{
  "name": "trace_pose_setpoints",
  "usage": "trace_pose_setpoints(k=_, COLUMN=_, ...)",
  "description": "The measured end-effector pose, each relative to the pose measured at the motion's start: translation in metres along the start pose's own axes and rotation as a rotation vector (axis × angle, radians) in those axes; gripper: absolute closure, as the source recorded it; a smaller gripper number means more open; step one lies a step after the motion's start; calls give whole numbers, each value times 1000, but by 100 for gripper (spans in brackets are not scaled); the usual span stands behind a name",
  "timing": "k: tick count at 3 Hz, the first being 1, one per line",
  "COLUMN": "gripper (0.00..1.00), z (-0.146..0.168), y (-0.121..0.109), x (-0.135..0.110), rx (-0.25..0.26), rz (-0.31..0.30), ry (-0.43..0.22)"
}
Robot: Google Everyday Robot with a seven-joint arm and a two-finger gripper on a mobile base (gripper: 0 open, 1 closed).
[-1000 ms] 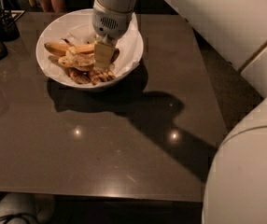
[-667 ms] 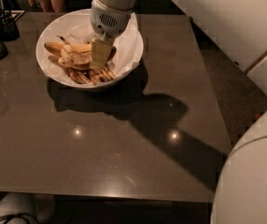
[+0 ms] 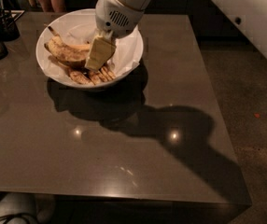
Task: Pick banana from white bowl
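- at the far left of the dark table [image 3: 124,162] sits the white bowl [image 3: 134,41], lined with crumpled white paper [image 3: 77,28].
- the banana [image 3: 66,51], pale yellow with brown speckles, lies across the left half of the bowl, its dark stem pointing up toward the far left rim.
- small dark-streaked bananas [image 3: 94,76] lie at the near side of the bowl, just below the big one.
- the gripper [image 3: 98,55] hangs down inside the bowl from the white arm [image 3: 122,6], its pale tip at the right end of the banana and overlapping it.
- whether the gripper has hold of the banana or only rests against it, i cannot tell.
- the arm's shadow falls across the table from under the bowl toward the near right.
- dark containers [image 3: 3,27] stand at the table's left edge, apart from the bowl.
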State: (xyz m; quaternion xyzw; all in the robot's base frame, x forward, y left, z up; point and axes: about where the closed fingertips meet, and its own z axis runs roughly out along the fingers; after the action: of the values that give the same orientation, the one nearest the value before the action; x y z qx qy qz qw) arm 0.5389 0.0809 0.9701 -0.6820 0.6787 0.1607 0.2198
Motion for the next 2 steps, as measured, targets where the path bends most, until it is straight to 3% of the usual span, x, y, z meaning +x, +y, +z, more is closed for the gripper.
trace_pose_setpoints(k=1, gripper=100, z=-15, y=19, x=-10, rx=-32, rz=-26, ry=-58)
trace_pose_setpoints(k=2, gripper=100, z=-26, y=32, x=-22, rx=-79, rz=-52, ry=-64)
